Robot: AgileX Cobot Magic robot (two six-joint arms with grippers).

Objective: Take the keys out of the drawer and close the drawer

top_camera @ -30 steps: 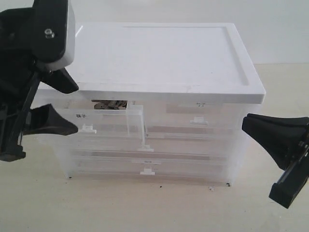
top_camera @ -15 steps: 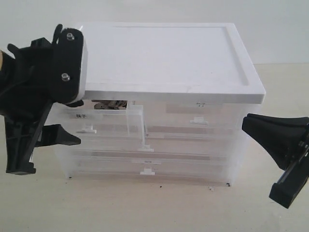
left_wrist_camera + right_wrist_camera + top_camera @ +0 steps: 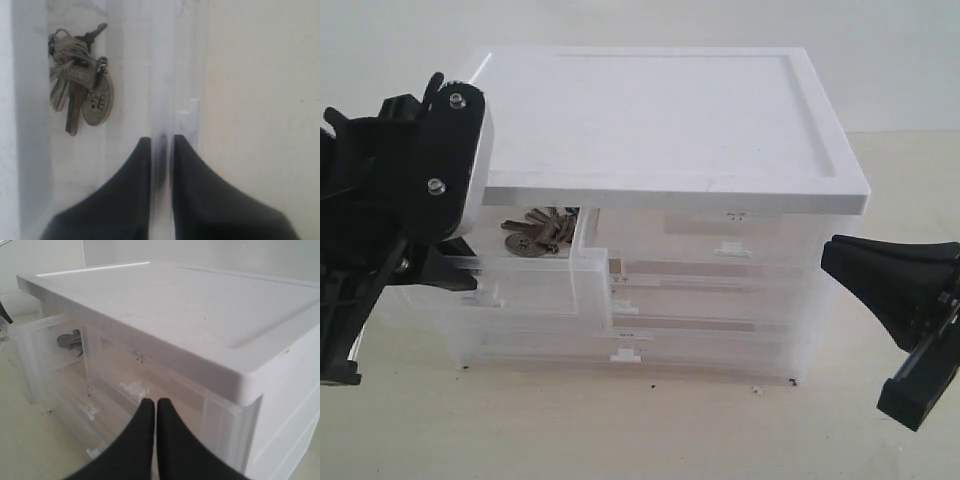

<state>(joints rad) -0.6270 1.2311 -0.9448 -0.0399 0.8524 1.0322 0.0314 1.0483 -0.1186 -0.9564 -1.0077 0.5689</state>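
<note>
The half-width translucent drawer (image 3: 535, 285) at the cabinet's upper left stands pulled out. The keys (image 3: 535, 233) lie in its back part, under the white top's edge. My left gripper (image 3: 455, 270) is shut on the drawer's front wall. In the left wrist view the jaws (image 3: 161, 142) pinch that thin wall (image 3: 162, 75) beside the white tab handle (image 3: 192, 112), with the keys (image 3: 80, 90) and their grey oval tag inside. The drawer's label is hidden. My right gripper (image 3: 832, 262) hangs shut and holds nothing, to the right of the cabinet; its tips (image 3: 156, 402) point at the cabinet front.
The cabinet has a wide white top (image 3: 660, 110). The other half-width drawer (image 3: 730, 245) and the full-width drawers (image 3: 625, 350) below are pushed in. The cabinet stands on a pale table (image 3: 620, 430).
My left gripper went from open beside the drawer's front to shut on it. The drawer has slid out toward the camera, and the keys now show more fully. The right arm has not moved.
</note>
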